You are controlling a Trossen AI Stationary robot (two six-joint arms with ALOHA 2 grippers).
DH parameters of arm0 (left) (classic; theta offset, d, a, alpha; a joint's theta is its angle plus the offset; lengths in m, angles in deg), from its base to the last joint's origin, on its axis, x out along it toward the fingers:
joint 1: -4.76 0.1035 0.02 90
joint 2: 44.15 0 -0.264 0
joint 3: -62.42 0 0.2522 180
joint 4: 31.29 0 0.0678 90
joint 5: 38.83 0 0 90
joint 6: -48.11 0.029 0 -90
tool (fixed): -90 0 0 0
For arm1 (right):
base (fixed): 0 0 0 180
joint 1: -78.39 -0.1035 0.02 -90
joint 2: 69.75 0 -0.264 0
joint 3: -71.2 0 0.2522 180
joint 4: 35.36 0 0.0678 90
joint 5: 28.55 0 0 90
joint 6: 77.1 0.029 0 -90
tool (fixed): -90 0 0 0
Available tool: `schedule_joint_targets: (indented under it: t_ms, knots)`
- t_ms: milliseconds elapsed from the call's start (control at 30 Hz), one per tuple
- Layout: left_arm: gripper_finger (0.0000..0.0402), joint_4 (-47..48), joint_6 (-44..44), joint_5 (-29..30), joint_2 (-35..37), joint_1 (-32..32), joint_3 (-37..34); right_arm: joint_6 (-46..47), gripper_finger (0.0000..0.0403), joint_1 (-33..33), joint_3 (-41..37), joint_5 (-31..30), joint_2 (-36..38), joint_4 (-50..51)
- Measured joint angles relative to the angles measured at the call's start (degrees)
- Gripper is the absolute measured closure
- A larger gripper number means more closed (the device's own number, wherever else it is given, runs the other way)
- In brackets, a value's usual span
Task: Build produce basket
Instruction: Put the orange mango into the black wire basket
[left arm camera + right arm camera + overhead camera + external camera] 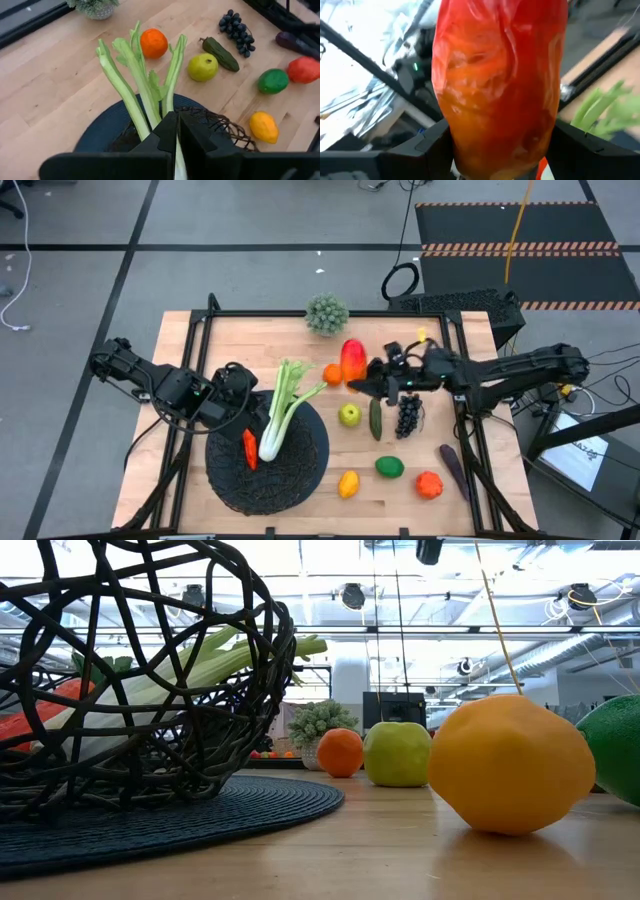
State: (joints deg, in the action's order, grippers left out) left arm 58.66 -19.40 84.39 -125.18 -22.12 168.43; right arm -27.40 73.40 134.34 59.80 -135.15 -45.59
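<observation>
1. While the right arm works at the middle of the table, the left gripper [238, 385] waits at the far-left rim of the large round black woven mesh basket [300, 470], its two dark fingers [167, 131] pressed together with nothing between them.
2. Inside that basket, which sits on a dark round mat [250, 805] at the near left of the wooden table [180, 360], lie a small orange carrot [249, 448] and a long pale green celery stalk [283, 412]; the celery's leafy end pokes out over the far-right rim.
3. Beyond the basket's far side stands a spiky grey-green ball plant [327, 313] at the table's far edge.
4. Right of the celery tips rests a round orange [332, 374], and just beside it the right gripper [356, 385] grasps a red-yellow mango [497, 85], its fingers clamped on the mango's two sides.
5. Nearer the front from the mango lie a green apple [349, 415], a dark green cucumber [376, 420] just to its right, and a bunch of purple grapes [407, 416] right of that.
6. Along the near edge, left to right, sit a yellow lemon [348, 484], a green lime [390, 467] and a red tomato [429, 485].
7. Farthest right lies a long dark purple vegetable [453, 470], set slantwise beside the tomato.
</observation>
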Motion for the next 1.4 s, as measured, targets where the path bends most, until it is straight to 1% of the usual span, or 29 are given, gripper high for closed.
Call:
schedule_joint_targets:
  t_ms: [100, 200, 267, 333, 400, 533, 667, 800, 967, 1033, 1200, 1300, 1400]
  knots:
    - [0.0378, -0.02, -3.24, 0.0, 0.0, 0.0, 0.0, 2.88, 0.0154, 0.0, 0.0, 5.04, -4.04, -3.86]
    - [0.0378, -0.07, -5.27, 0.0, 0.0, 0.0, 0.0, 3.15, 0.0154, -0.37, 0.0, 9.21, -8.04, -7.71]
    - [0.0378, -0.18, -5.72, -0.7, 0.0, 0.0, 0.0, 2.28, 0.0154, -0.85, -0.01, 10.55, -10.55, -9.2]
    - [0.0378, -0.48, -6.18, -2.84, 0.0, 0.35, 0.0, 0.9, 0.0154, -1.63, 0.0, 10.9, -12.89, -10.08]
    - [0.0378, -1.58, -8.02, -4.92, 0.0, 0.7, 0.0, -0.82, 0.0154, -2.46, 0.0, 10.94, -14.91, -10.46]
    - [0.0378, -4.03, -10.2, -5.36, 0.0, 0.81, 0.0, -3.43, 0.0154, -4.34, 0.0, 10.07, -18.84, -10.76]
    - [0.0378, -6.8, -10.62, -5.47, 0.0, 1.12, 0.0, -6.57, 0.0154, -6.11, 0.0, 5.25, -23.26, -15.31]
    - [0.0378, -8.01, -14.6, -5.11, 0.0, 1.21, 0.0, -9.43, 0.0154, -7.4, 0.02, 1.73, -27.86, -20.59]
    - [0.0378, -11.6, -15.77, -4.88, -1.26, 1.47, 0.02, -14.61, 0.0154, -9.15, 0.02, 1.57, -33.1, -22.83]
    - [0.0378, -13.0, -15.75, -4.85, -1.84, 1.49, 0.02, -14.28, 0.0154, -9.53, 0.02, 1.57, -35.02, -24.96]
    - [0.0378, -15.04, -15.68, -4.85, -3.48, 1.44, 0.01, -8.81, 0.0154, -9.7, 0.66, 1.4, -38.45, -33.06]
    - [0.0378, -16.67, -14.28, -4.93, -4.41, 1.73, 0.02, -10.38, 0.0154, -9.78, 2.87, 1.66, -39.09, -31.77]
    - [0.0378, -16.63, -13.56, -5.75, -5.2, 1.79, 0.02, -13.82, 0.0153, -10.12, 5.31, 1.72, -39.57, -25.22]
